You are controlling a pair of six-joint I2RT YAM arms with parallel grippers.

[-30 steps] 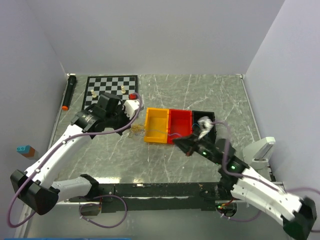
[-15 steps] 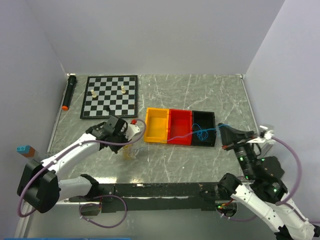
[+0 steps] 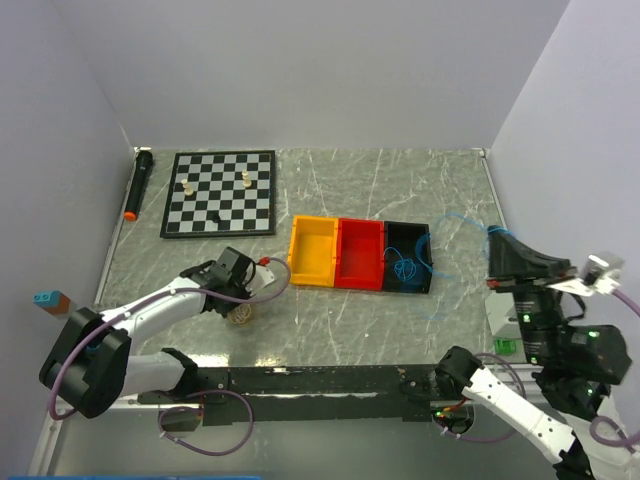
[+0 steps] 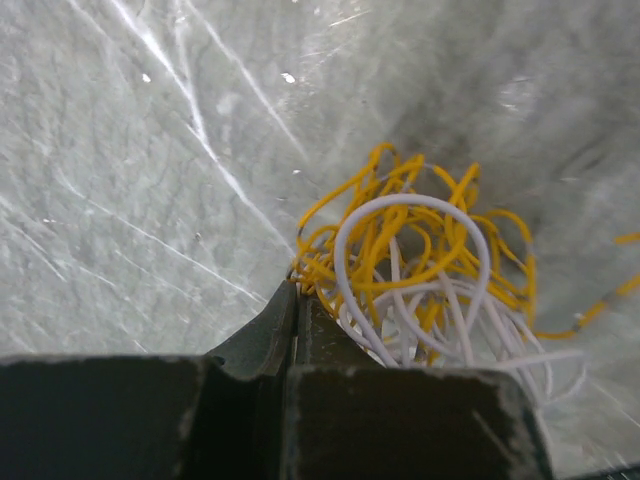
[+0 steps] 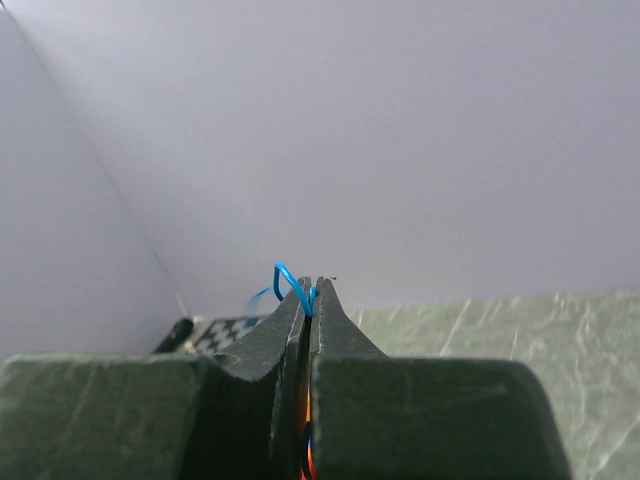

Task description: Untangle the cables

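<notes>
Left fingers point(image 4: 270, 335) pinch the yellow-white bunch point(image 4: 420, 260), right fingers point(image 5: 285, 330) the blue cable point(image 3: 405, 267), separate from the coil in the black bin point(image 3: 406, 236).

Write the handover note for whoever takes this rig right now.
Left gripper: shut on the yellow and white bunch, low on the table, front left.
Right gripper: shut on the blue cable, raised at the right; another blue cable's coil lies in the black compartment.
Done: blue is apart from the bunch.
To do: separate yellow from white; set blue down.
</notes>
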